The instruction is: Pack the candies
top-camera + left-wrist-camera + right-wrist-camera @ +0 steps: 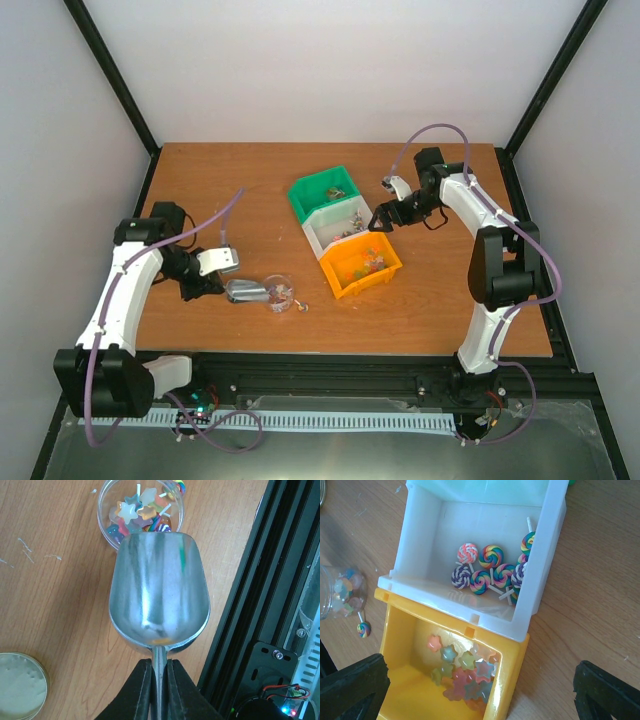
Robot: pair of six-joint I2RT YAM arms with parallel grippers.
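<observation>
At top of the left wrist view, candies (140, 512) fill a jar (102, 510) just past the scoop (160, 595), whose handle my left gripper (159, 667) clamps. My right gripper (480, 687) hangs wide open over the bins (415, 540). Candies look tiny, light and slick, so I judge them better scooped than pinched.

Left arm (125, 290) and right arm (470, 197) are built of white links and black joints. A lilac cable (440, 130) is routed along each. Left gripper (159, 666) is moulded black.

Swirled candies (491, 556) in white bin (420, 535)
</observation>
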